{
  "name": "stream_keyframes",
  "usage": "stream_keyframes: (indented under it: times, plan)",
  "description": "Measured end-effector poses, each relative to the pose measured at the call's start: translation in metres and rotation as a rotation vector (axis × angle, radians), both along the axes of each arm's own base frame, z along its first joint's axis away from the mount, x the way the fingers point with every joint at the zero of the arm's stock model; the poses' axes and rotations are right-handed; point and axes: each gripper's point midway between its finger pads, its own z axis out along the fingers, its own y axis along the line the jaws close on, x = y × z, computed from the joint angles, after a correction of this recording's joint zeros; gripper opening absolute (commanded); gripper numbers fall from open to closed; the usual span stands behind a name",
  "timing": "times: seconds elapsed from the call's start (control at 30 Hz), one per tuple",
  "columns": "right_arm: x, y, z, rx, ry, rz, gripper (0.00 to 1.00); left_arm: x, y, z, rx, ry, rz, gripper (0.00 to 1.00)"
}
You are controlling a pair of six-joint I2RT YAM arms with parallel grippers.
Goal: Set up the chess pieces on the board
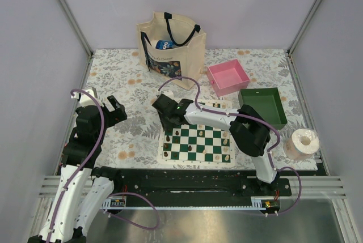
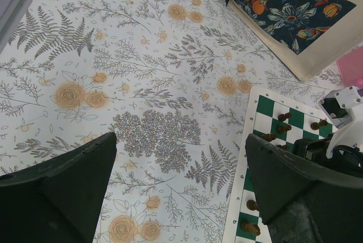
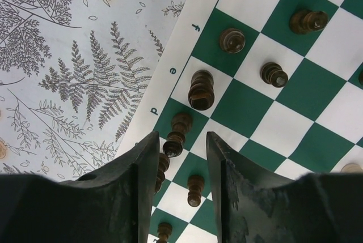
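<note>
Hovering over board point(image 3: 255, 113) edge: right gripper point(image 3: 181, 161), jaws slightly apart, one dark piece point(image 3: 177, 134) standing between. About ten dark pieces point(image 3: 232, 40) countable in right wrist view. Above cloth point(image 2: 142, 84), left gripper point(image 2: 180, 138) spread wide. One pink tray point(image 1: 228, 77), one green tray point(image 1: 262, 107).

Chess pieces point(image 3: 201, 89) stand on the board point(image 3: 244, 107), tote bag point(image 1: 170, 50) behind it, paper roll point(image 1: 302, 143) to its right.
</note>
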Motion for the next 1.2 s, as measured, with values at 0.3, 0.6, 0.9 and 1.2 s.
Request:
stream_keyframes:
  times: [0.3,0.6,0.9,1.2]
  plan:
    - [0.001,-0.012,0.05,0.055,-0.084,-0.008,0.65,0.0,0.0,0.0,0.0,0.0,0.002,0.99]
    - [0.028,-0.04,0.098,0.13,-0.19,-0.1,0.63,0.0,0.001,0.0,-0.003,0.0,0.004,0.99]
    - [0.061,-0.08,0.064,0.074,-0.137,-0.215,0.61,0.0,0.001,0.0,-0.003,0.0,0.004,0.99]
    - [0.091,-0.104,0.022,-0.008,-0.076,-0.288,0.62,0.0,0.0,0.0,-0.005,0.0,0.001,0.99]
